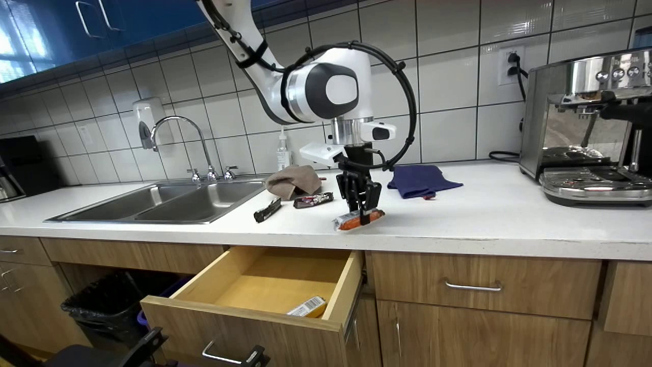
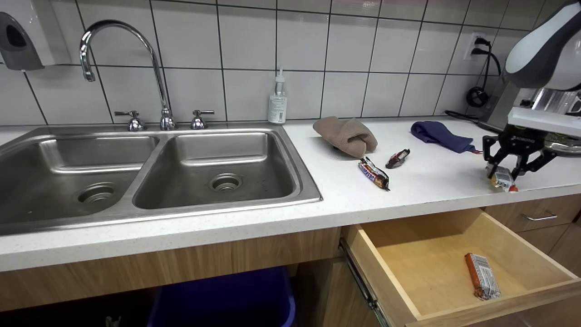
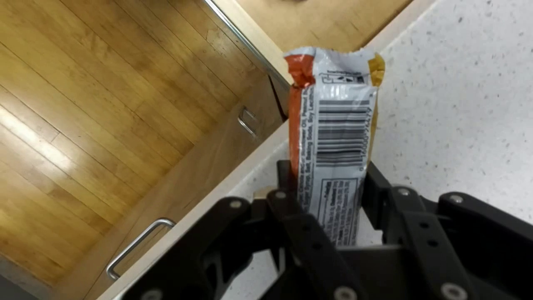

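Note:
My gripper (image 1: 363,216) is shut on a wrapped snack bar (image 1: 349,223) with silver, orange and yellow on its wrapper. In the wrist view the bar (image 3: 343,125) lies between both fingers, barcode toward the camera. The gripper (image 2: 501,175) holds it at or just above the white counter (image 1: 489,219), near the front edge. Two dark wrapped bars (image 1: 267,209) (image 1: 313,200) lie on the counter near a brown cloth (image 1: 291,182). A blue cloth (image 1: 423,180) lies behind the gripper, with a small red thing (image 1: 429,196) at its edge.
A wooden drawer (image 1: 244,326) stands open below the counter; another orange and silver bar (image 2: 483,276) lies inside it. A double sink (image 2: 299,200) with a faucet (image 1: 209,158), a soap bottle (image 2: 278,106), a coffee machine (image 1: 596,127) and a black-lined bin (image 1: 109,306) are around.

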Robot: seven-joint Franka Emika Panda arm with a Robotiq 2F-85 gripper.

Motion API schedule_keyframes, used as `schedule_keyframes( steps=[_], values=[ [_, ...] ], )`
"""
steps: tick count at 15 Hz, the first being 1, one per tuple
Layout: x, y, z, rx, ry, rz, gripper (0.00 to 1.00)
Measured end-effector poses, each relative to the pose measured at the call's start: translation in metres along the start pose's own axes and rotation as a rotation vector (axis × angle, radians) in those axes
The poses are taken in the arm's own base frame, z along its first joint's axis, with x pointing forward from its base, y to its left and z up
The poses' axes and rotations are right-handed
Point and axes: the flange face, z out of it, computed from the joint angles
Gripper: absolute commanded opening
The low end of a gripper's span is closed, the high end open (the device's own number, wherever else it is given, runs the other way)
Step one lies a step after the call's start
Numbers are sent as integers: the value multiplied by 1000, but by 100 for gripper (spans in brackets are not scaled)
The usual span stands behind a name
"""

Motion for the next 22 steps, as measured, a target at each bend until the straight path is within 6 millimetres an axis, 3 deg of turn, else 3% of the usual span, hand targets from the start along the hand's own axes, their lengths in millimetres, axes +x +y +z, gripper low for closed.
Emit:
schedule_keyframes(
  steps=[14,22],
  values=[
    [-105,5,4,-32,-15,-141,16],
    [-140,0,18,-49,-55,-191,16]
  ],
)
